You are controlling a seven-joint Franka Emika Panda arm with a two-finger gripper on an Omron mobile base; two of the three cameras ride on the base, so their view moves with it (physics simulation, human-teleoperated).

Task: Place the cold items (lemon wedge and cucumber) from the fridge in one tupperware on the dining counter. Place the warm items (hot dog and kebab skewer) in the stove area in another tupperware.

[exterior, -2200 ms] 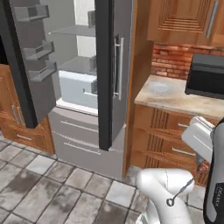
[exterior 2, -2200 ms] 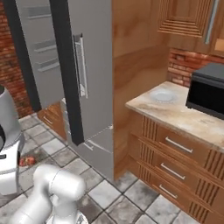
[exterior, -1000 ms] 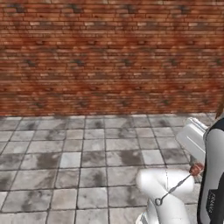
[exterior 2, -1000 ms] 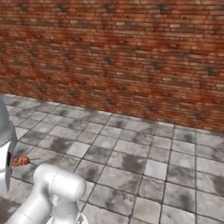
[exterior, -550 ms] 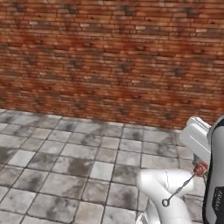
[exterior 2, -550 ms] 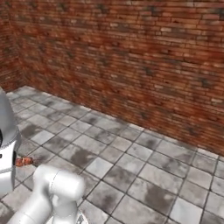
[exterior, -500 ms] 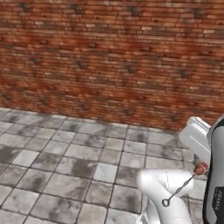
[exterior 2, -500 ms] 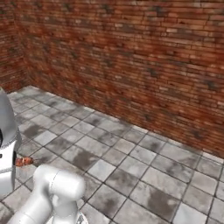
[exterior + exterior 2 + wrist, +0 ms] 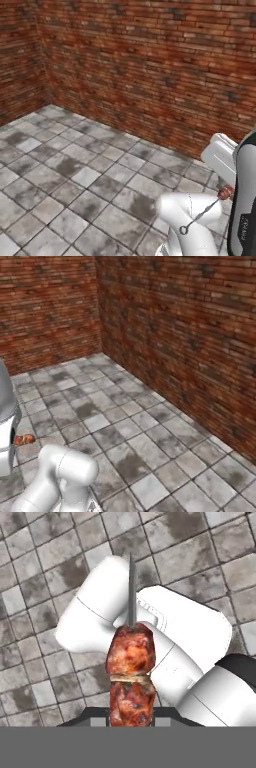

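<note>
- The kebab skewer (image 9: 131, 682) stands in the fingers (image 9: 131, 716): they are closed partway on its lowest meat chunk, one to each side, their tips mostly hidden behind it.
- Its thin stick points away from the hand, up the hand view, above the grey tiled floor (image 9: 45, 557).
- In the base views a red chunk (image 9: 224, 191) shows beside the arm, facing a brick wall (image 9: 150, 65).

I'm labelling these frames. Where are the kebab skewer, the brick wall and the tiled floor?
kebab skewer (image 9: 131, 682): hand view, on the upper meat chunk.
brick wall (image 9: 150, 65): left base view, mid-wall bricks.
tiled floor (image 9: 130, 431): right base view, a grey tile.
</note>
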